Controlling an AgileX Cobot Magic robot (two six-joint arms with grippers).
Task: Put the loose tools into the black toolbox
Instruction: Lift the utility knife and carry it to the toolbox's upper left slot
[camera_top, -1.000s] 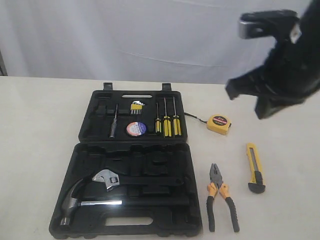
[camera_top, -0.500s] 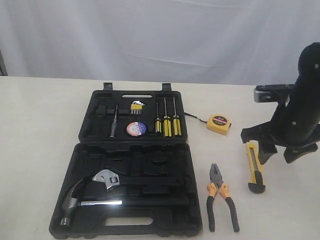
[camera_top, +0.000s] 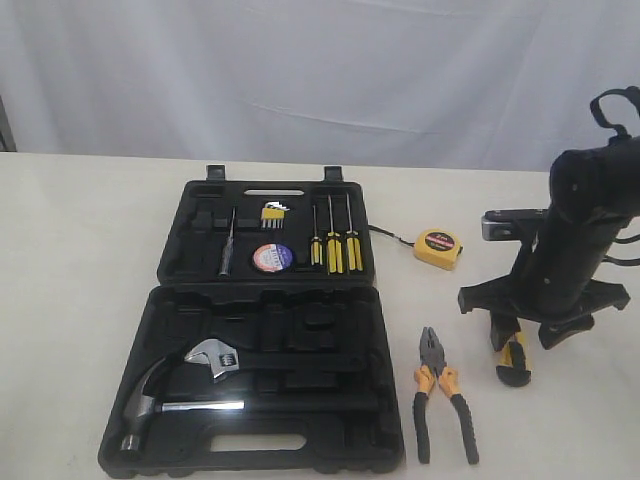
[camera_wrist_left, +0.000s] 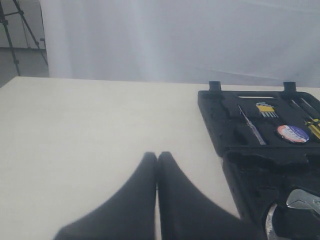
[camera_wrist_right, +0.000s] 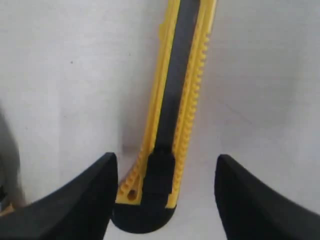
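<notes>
Right pincer (camera_wrist_right: 166, 162) open, astride yellow-black utility knife (camera_wrist_right: 175, 90).
Exterior view: we see only its butt end past the pincer; pliers (camera_top: 443, 395) lie nearby.

Bright, even diffuse light, soft faint shadows, sheen on the steel hammer (camera_top: 150, 400), left claw (camera_wrist_left: 157, 156) out of focus.
</notes>
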